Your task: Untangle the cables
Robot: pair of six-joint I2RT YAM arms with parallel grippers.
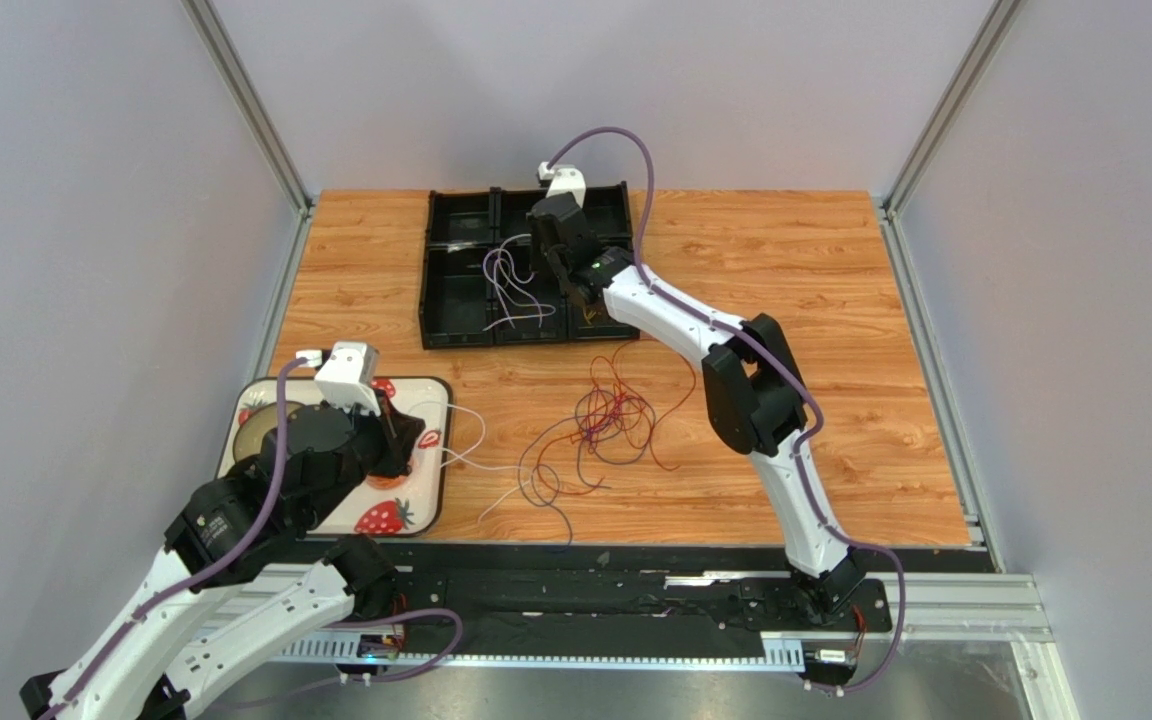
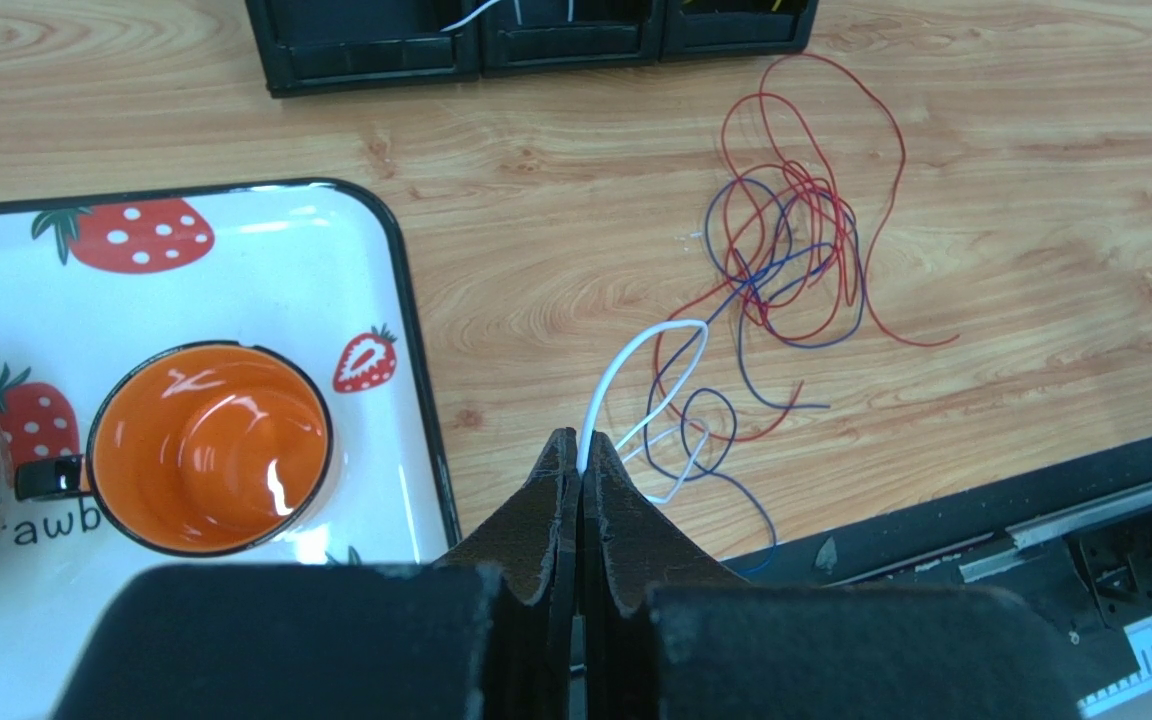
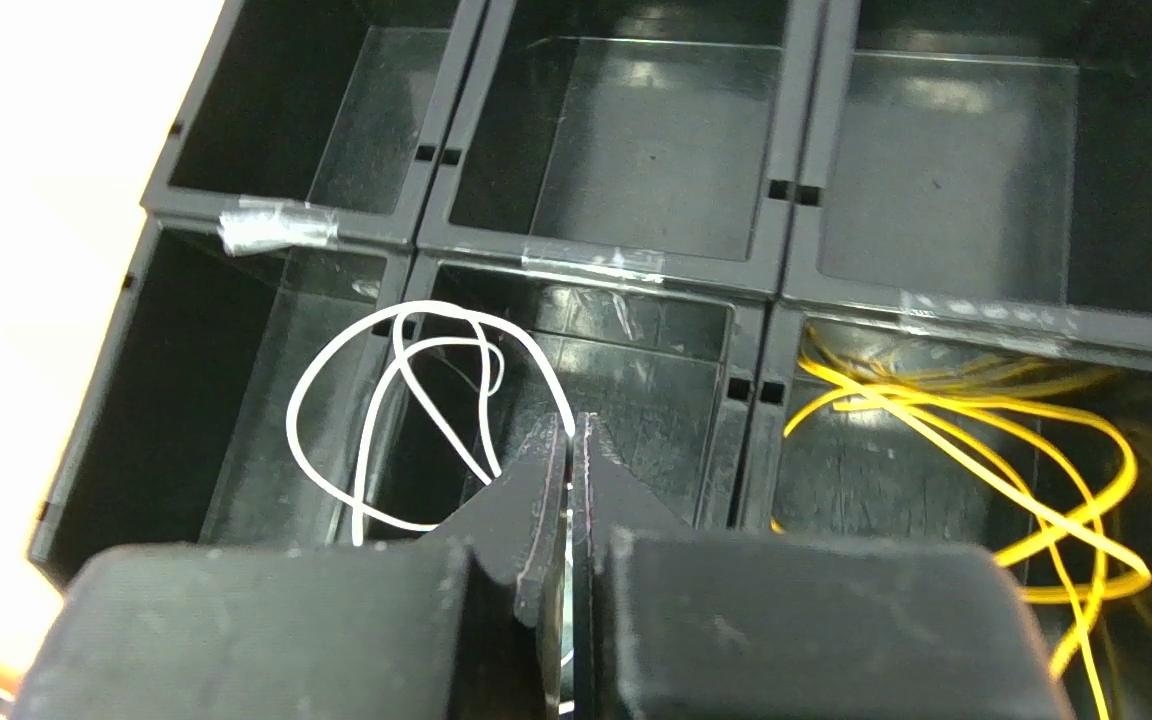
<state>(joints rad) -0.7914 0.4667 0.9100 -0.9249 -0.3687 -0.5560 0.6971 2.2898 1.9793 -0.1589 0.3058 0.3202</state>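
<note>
A tangle of red and blue cables lies on the wooden table in front of the black compartment tray. My left gripper is shut on a white cable that runs from its tips into the tangle. My right gripper reaches into the tray and is shut on another white cable, which loops over the front middle compartment. Yellow cables lie coiled in the compartment to its right.
A strawberry-print tray sits at the left under my left arm, with an orange cup on it. The black rail runs along the near table edge. Grey walls close in both sides.
</note>
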